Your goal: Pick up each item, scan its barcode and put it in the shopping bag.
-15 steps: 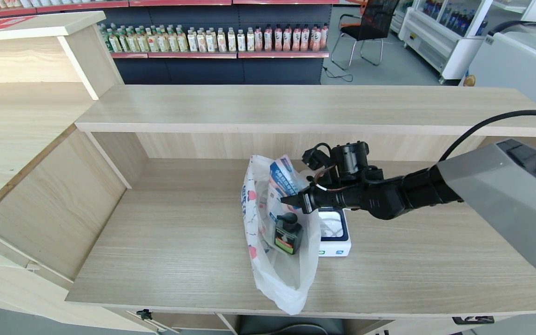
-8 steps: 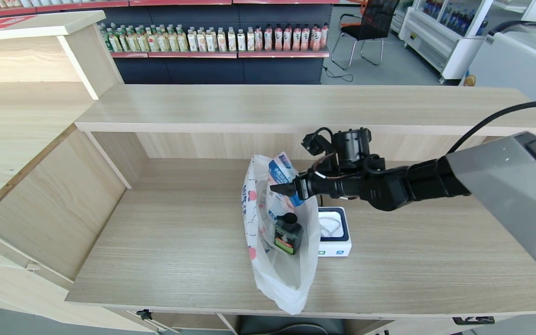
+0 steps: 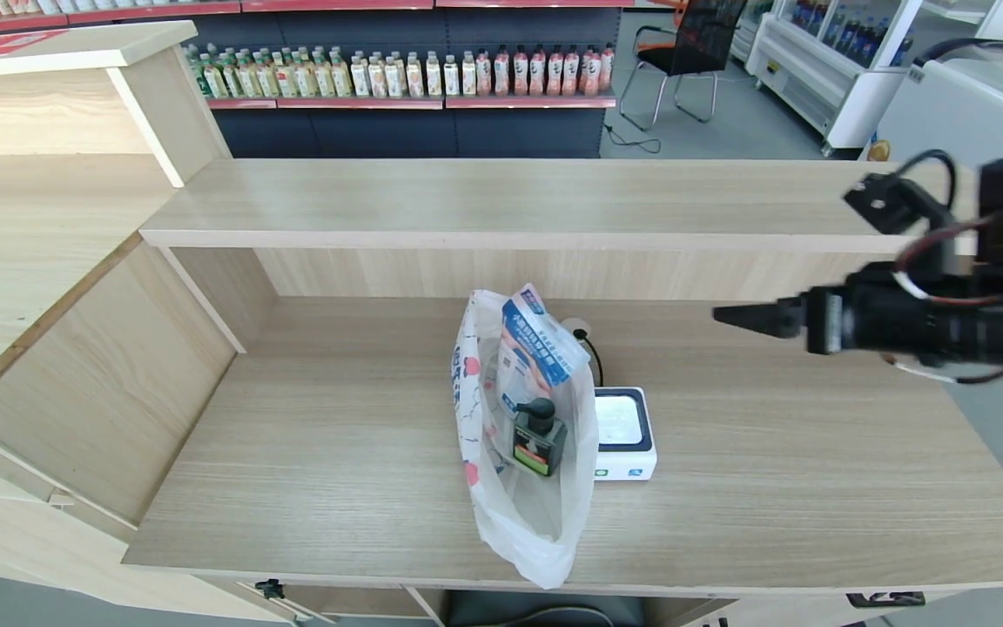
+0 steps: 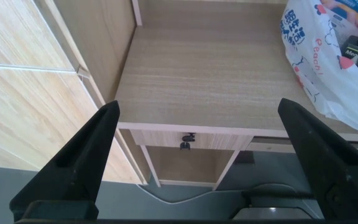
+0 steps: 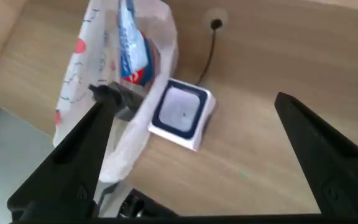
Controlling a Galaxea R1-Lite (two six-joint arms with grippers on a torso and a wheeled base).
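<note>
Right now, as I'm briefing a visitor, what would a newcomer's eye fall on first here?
First the white printed plastic shopping bag in the middle of the pale wooden counter, holding a blue-and-white pouch and a dark pump bottle. A white square scanner sits beside it, on the robot's right, and the black right end effector hangs open above the counter's right part.

I've got a pale wooden counter (image 3: 336, 453) in front of me, with its raised ledge (image 3: 501, 196) along the far side. Beyond it a shelf of drink bottles (image 3: 397, 74) stands in a row. To the right are a black chair (image 3: 684, 52), a display cooler (image 3: 832, 52) and a chest freezer (image 3: 972, 96). A small black latch (image 4: 186, 140) sits under the counter's front edge.
</note>
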